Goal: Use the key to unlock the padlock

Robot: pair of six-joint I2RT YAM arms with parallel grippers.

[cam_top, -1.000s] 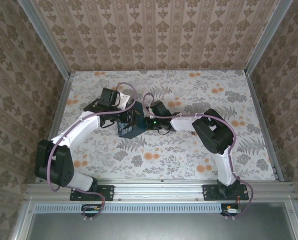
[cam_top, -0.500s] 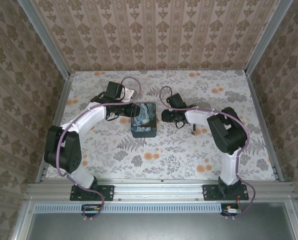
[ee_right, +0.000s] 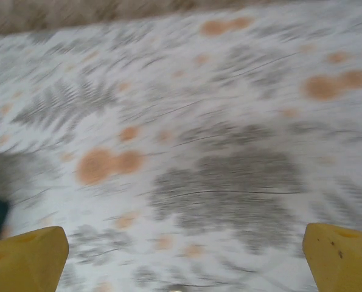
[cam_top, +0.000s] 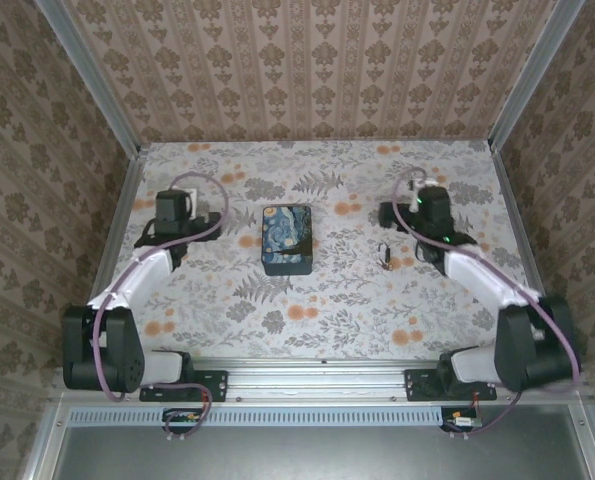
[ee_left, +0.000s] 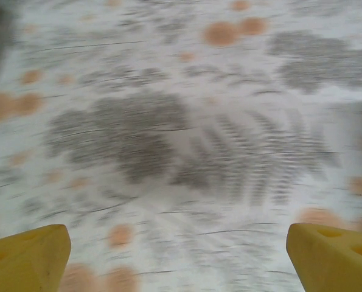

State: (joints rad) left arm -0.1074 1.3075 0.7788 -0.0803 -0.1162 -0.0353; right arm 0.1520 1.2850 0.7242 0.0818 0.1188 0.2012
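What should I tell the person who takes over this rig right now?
Left tool: open, empty, over the table's left side.
Right tool: open, empty, over its right side.
Box: flat, mid-table.
Padlock: probably the small thing lying between box and right tool; too small to tell if it is unlocked or holds the key.
Done: unclear.
Left: check the lock; unlock it if shut.

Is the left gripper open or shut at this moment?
Open. The left gripper shows its yellow fingertips far apart at the wrist view's bottom corners, bare table between them.
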